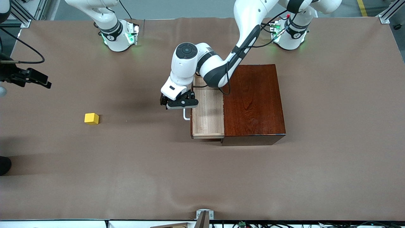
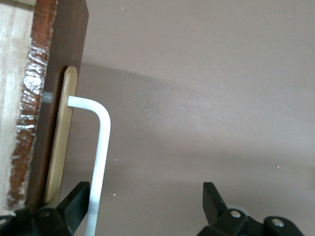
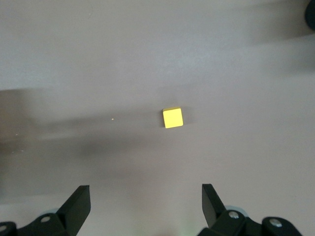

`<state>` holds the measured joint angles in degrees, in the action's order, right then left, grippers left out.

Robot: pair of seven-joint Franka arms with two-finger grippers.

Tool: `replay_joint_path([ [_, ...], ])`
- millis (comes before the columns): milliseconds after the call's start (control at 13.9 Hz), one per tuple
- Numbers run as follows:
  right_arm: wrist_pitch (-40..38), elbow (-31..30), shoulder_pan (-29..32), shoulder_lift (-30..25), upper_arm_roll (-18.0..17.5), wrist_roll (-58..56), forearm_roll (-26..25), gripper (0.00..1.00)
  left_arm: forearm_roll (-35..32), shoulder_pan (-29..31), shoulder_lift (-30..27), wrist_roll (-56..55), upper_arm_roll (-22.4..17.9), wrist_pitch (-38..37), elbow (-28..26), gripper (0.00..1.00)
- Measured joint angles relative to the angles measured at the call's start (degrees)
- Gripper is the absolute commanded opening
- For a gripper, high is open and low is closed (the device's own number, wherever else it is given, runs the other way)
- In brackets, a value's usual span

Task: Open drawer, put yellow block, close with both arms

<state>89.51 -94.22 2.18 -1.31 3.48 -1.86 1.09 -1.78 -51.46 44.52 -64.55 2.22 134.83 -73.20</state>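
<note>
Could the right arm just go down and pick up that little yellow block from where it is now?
Probably yes: the right gripper hangs open above the yellow block, which sits alone on bare table.

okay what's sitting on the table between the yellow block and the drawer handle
Nothing. In the front view the brown table is bare between the yellow block and the drawer's white handle; only the open left gripper hangs at the handle's end.

Glossy dark reddish-brown wooden box (image 1: 254, 101) is showing visible grain and reflections; its drawer (image 1: 207, 115) is looking like pale, matt, unfinished wood with a smooth white bar handle (image 2: 101, 147). Matt brown cloth-like surface (image 1: 202, 177) is lying slightly wrinkled. Yellow block (image 1: 91, 118) is appearing smooth and plain
</note>
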Motion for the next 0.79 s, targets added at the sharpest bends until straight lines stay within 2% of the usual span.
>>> replay_joint_path([
  [359,4.06,-1.95,3.04,0.30,0.28,-4.59,-0.01,1.00,-0.75,-0.19,-1.34,-1.01,0.06,-6.31,1.46,1.00],
  [647,15.28,-10.87,2.98,1.50,0.01,-4.63,-0.04,1.00,-3.50,-0.15,-4.74,-1.24,-0.30,-9.72,2.03,1.00],
  [790,23.52,-16.78,3.01,3.14,0.02,-4.64,-0.06,1.00,-3.80,1.51,-7.57,-1.54,-1.31,-12.69,2.27,1.00],
])
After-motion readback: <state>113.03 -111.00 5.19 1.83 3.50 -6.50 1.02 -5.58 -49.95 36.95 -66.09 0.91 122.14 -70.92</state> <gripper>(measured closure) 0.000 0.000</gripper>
